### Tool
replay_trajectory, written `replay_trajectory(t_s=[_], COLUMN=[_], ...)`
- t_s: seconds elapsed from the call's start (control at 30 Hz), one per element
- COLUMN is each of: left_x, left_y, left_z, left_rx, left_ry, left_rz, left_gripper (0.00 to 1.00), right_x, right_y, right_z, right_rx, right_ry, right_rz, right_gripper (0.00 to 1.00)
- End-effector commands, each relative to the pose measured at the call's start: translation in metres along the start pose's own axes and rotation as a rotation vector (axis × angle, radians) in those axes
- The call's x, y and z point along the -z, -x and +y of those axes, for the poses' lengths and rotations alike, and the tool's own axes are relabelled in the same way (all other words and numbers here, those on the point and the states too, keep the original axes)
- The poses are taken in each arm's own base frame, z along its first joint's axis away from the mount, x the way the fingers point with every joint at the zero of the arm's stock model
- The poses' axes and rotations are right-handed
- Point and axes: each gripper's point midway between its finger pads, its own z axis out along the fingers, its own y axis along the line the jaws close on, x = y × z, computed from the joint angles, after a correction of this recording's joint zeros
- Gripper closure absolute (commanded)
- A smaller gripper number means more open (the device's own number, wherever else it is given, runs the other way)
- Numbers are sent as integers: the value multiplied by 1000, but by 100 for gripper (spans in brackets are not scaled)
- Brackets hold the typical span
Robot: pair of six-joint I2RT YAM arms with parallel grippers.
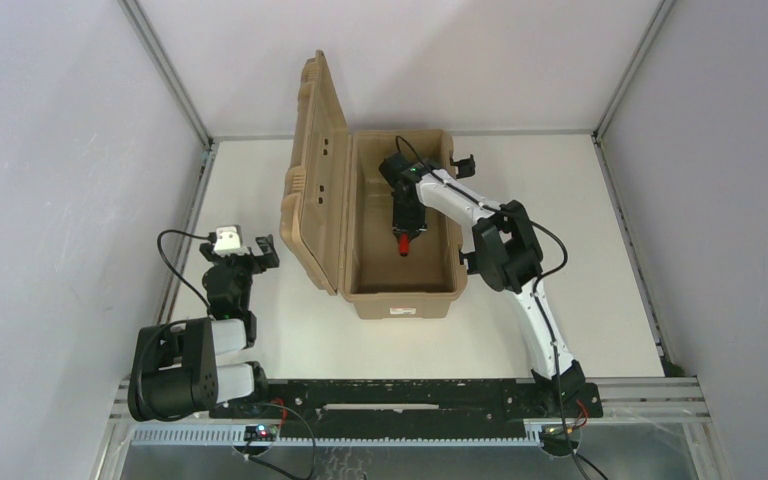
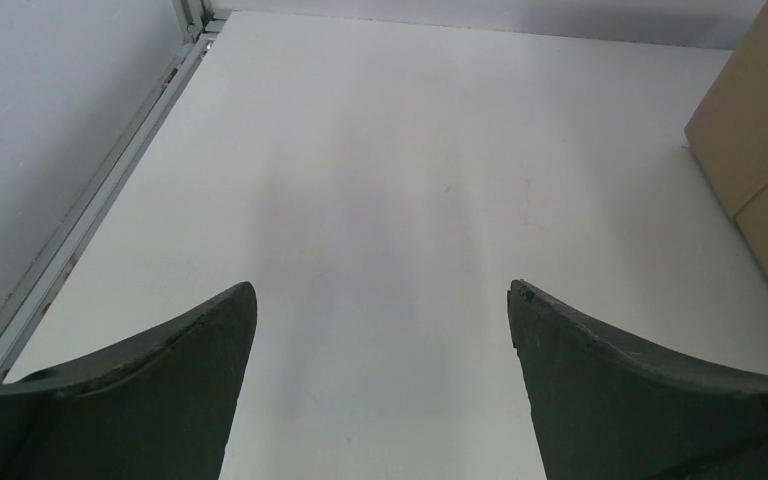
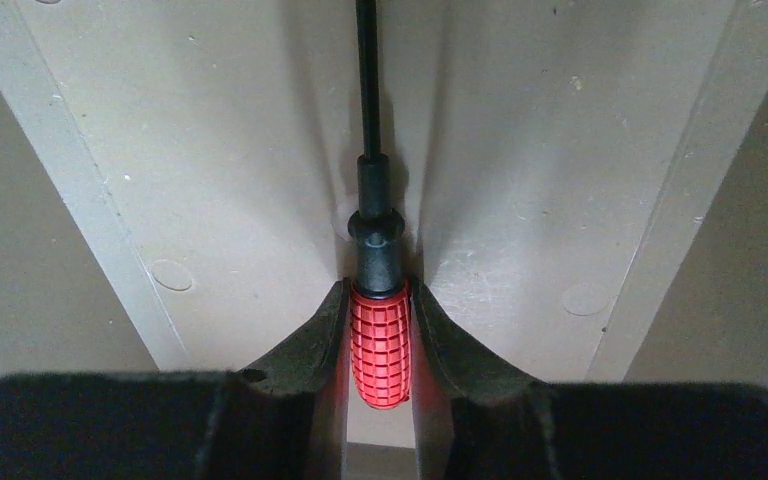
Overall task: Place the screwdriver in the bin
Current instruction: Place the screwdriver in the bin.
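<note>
Two arms are bolted at the near edge of the white worktop (image 1: 600,250). The right arm (image 1: 490,225) reaches over the wall of the open tan bin (image 1: 405,300), whose ribbed lid (image 1: 315,170) stands raised along its left side. The right jaws are clamped tight on the red grid-patterned handle of the screwdriver (image 3: 378,345). Its thin dark shaft runs straight out beyond the fingertips, over the bin's floor and within its walls. Whether the tip touches that floor cannot be told. The left arm (image 1: 230,290) sits well to the left of the bin. The left jaws are spread wide over the worktop, with nothing between them.
</note>
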Motion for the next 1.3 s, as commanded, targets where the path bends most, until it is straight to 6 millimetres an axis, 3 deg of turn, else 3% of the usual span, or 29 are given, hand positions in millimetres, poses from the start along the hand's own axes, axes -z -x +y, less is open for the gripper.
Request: replay_trajectory(t_s=[0.0,0.2,0.63,0.8,1.13,1.27], left_x=[-9,-9,-9,-9,-9,-9], left_y=[25,26,25,26,26,25], left_z=[-1,-1,-1,-1,-1,-1], left_rx=[-4,-4,-3,-4,-4,-4], left_ry=[0,-1,0,-2,0,0], left_rz=[-72,-73,-72,-74,-73,-73], left_gripper=[0,0,0,0,0,0], right_x=[-6,8,64,92,167,199], right_y=[-1,5,22,29,45,49], right_z=[2,3,8,14,21,21], right_rx=[-8,5,27,49,99,118], right_ry=[-2,13,60,93,166,193], right_rz=[-1,-26,-117,-161,-287,-339], right_gripper=[79,61,39,30,13,1])
